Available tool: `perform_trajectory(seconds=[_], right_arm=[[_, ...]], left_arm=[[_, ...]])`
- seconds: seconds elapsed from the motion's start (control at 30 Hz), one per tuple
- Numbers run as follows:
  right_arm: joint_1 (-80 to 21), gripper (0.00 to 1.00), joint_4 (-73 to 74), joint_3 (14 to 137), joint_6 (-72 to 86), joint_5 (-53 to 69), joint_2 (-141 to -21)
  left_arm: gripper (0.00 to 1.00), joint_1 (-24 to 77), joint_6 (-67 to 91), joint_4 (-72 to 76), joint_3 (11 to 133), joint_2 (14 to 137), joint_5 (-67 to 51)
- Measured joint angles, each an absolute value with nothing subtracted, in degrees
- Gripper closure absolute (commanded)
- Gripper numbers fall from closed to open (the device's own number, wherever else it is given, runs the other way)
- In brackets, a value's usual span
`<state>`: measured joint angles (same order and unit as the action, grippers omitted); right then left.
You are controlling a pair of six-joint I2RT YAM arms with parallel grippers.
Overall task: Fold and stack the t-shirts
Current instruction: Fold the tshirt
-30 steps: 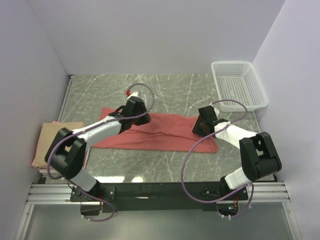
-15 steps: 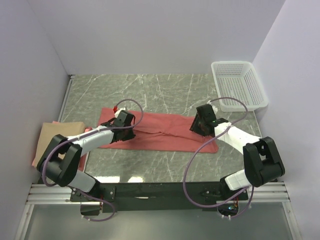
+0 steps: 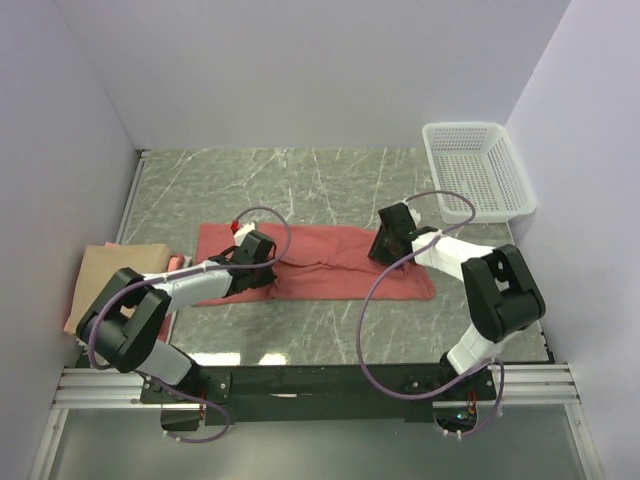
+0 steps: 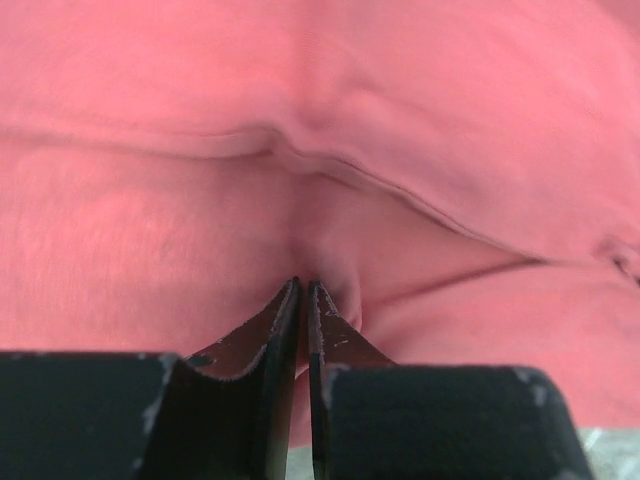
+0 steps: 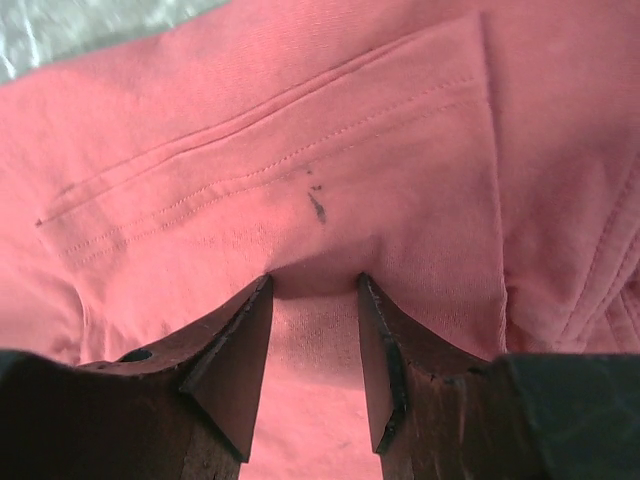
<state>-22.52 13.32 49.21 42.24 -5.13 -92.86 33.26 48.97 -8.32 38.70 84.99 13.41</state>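
The salmon-red t-shirt (image 3: 330,262) lies folded into a long strip across the middle of the table. It fills the left wrist view (image 4: 320,130) and the right wrist view (image 5: 300,150). My left gripper (image 3: 268,262) is over the strip's left part, and its jaws (image 4: 303,287) are shut, pinching a pucker of the fabric. My right gripper (image 3: 380,248) is over the strip's right part. It (image 5: 313,283) is open, with its fingertips (image 5: 262,285) pressed on the cloth below a stitched hem. The tan-beige t-shirt (image 3: 118,265) lies at the left edge, on top of the pink t-shirt (image 3: 72,320).
A white mesh basket (image 3: 478,170) stands at the back right corner. The grey marble table (image 3: 320,180) is walled at the back and on both sides. Purple cables loop above both arms.
My left gripper has drawn back from the strip's far edge toward the near left and lies low on the shirt. My right gripper has moved left and farther onto the strip.
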Motion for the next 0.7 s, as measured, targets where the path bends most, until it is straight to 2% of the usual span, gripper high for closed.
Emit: perform_trajectory(seconds=[0.43,0.7], right_arm=[[-22.52,0.53,15.84,64.99,39.33,-4.78,-105.84],[-22.52,0.53,23.79,85.71,33.45,-4.29,-119.46]], left_arm=[[0.86,39.46,56.03,1.34,34.81,85.27,9.65],[0.86,44.21,59.92,4.71,34.33,86.70,4.73]])
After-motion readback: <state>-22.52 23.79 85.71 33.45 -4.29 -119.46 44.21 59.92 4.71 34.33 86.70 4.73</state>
